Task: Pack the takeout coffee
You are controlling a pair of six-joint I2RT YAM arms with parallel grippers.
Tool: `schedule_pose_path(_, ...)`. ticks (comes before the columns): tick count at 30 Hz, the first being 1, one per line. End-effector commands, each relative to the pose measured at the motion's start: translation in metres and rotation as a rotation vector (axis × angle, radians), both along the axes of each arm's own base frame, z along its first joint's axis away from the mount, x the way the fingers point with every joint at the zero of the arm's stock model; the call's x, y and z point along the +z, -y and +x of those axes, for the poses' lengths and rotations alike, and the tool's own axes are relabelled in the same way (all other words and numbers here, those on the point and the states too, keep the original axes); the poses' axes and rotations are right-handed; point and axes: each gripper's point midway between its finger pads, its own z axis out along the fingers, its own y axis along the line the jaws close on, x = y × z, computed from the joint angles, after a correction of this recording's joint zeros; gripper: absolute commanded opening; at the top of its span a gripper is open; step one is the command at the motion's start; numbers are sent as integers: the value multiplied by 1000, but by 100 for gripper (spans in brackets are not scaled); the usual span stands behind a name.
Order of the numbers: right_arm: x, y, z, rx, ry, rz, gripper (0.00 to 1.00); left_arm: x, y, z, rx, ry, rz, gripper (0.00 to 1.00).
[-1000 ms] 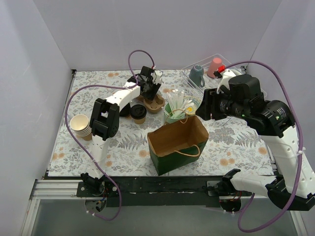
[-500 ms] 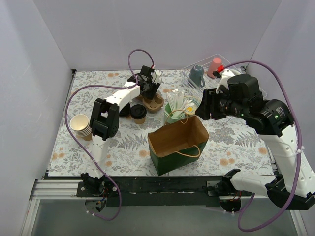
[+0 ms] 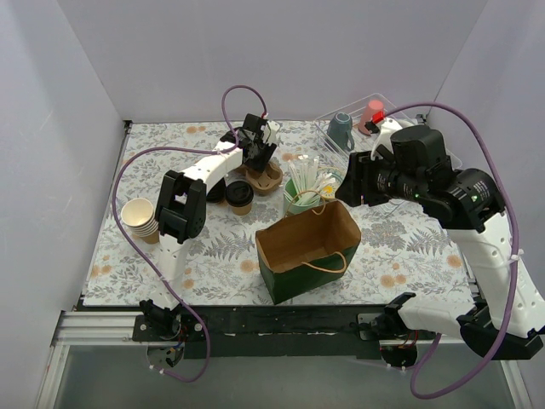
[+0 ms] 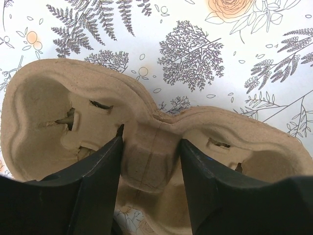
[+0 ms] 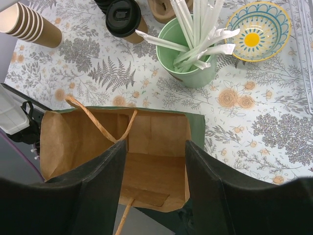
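Observation:
The takeout coffee, a brown paper cup with a black lid, stands on the mat just left of the moulded pulp carrier; it also shows in the right wrist view. My left gripper is open and low over the carrier, its fingers straddling the centre ridge between two empty pockets. My right gripper is open and empty, above the open mouth of the green paper bag, whose brown inside is empty.
A green cup of wrapped straws and a patterned bowl stand behind the bag. A stack of paper cups lies at the left. Black lids sit beside the coffee. A clear bin holds a teal mug.
My right arm has shifted slightly left and away over the bag. My left gripper stays over the carrier.

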Motion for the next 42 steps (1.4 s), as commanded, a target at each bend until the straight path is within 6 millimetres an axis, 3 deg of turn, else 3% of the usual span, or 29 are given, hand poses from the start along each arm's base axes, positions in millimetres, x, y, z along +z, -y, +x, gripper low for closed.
schedule_pose_path(1,15,-6,-2,33,30,39,59,53,-4,9,4,100,-29,45)
schedule_pose_path(6,15,-7,-2,32,25,48,59,66,-8,13,21,136,-22,52)
schedule_pose_path(14,14,-6,-5,26,19,57,59,73,-4,13,18,139,-44,44)
schedule_pose_path(24,13,-4,-8,23,16,67,58,93,-9,18,60,188,-49,53)
schedule_pose_path(33,9,-2,-10,4,13,82,58,120,-13,18,106,235,-84,49)
schedule_pose_path(34,11,-3,-10,3,17,88,58,119,-13,16,105,234,-82,53)
schedule_pose_path(38,16,-2,-11,0,24,99,58,88,-19,8,104,166,-32,55)
schedule_pose_path(42,17,1,-13,-6,27,96,58,81,-12,8,81,142,-51,58)
